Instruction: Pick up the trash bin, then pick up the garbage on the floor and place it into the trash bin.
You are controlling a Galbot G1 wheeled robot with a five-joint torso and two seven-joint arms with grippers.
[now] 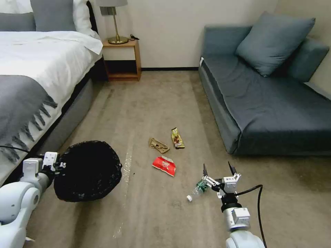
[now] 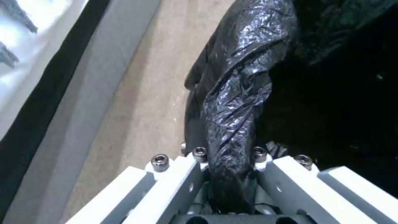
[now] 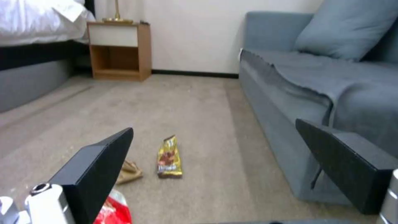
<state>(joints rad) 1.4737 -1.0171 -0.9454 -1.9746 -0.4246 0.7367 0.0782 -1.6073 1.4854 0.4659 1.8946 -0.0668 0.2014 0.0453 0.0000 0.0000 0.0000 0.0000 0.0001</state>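
While clenched on the rim of the trash bin point(image 1: 88, 170), grips a fold of crinkly black bag between the white fingers of the left gripper point(image 1: 57, 164), low at the robot's left, just beside the bed point(image 1: 34, 69). Shows the same pinch up close in the left wrist view: left gripper point(image 2: 230, 158) closed on the bunched plastic of the trash bin point(image 2: 248, 77). Tips the bin's dark mouth up toward the head camera. Cannot tell whether its base touches the carpet point(image 1: 155, 103).

Spreads the black fingers of the right gripper point(image 1: 218, 168) wide apart, grasping nothing, low over the carpet in front of the grey sofa point(image 1: 269, 103). Points the right gripper point(image 3: 214, 125) ahead toward the nightstand point(image 3: 120, 51) at the far wall.

Finds all four litter items on the floor:
- clear bottle point(image 1: 198, 188) with green label and white cap, lying on its side just beside the right gripper's left flank, outside the fingers
- red-white snack bag point(image 1: 164, 165), near the bottle, between bin and right gripper; peeks out at point(image 3: 112, 211) behind one finger
- crumpled tan wrapper point(image 1: 158, 145), just beyond the snack bag; seen again at point(image 3: 130, 172)
- gold-brown candy wrapper point(image 1: 177, 137), just beside the tan wrapper on the sofa side, lying flat; seen again at point(image 3: 169, 157)
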